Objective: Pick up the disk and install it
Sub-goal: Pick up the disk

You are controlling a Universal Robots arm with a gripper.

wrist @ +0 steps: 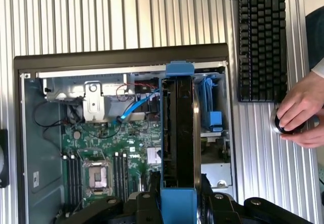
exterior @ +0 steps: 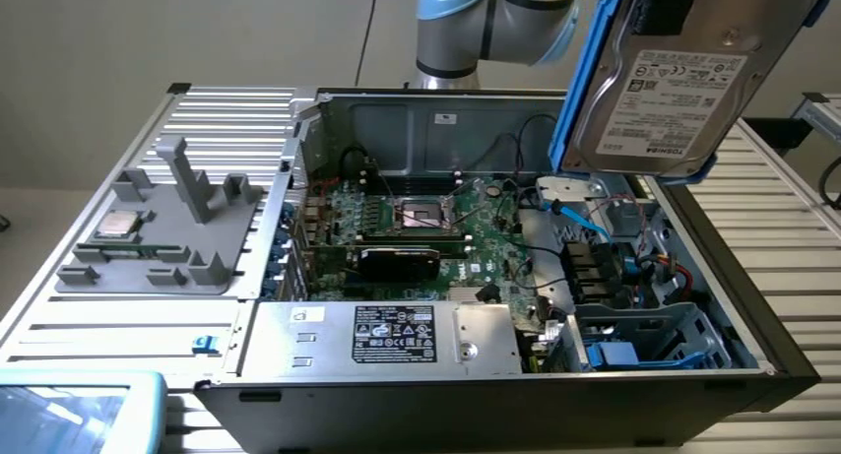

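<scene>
The disk (exterior: pixel 671 80), a silver-grey hard drive with a white label and blue rails, hangs upright above the far right side of the open computer case (exterior: pixel 499 380). My gripper (exterior: pixel 664 3) is shut on its upper end at the frame's top edge. In the wrist view the disk (wrist: pixel 177 127) shows edge-on, black between blue rails, with my gripper (wrist: pixel 178 196) clamped on it from both sides. It hovers over the case interior beside the drive bay (wrist: pixel 210 107), which has blue fittings.
The case holds a motherboard (exterior: pixel 420 227), cables and a grey power supply box (exterior: pixel 381 336). A grey fixture with a small square chip (exterior: pixel 121 225) sits on the exterior view's left. A keyboard (wrist: pixel 261 36) and a person's hands (wrist: pixel 301 110) lie beside the case.
</scene>
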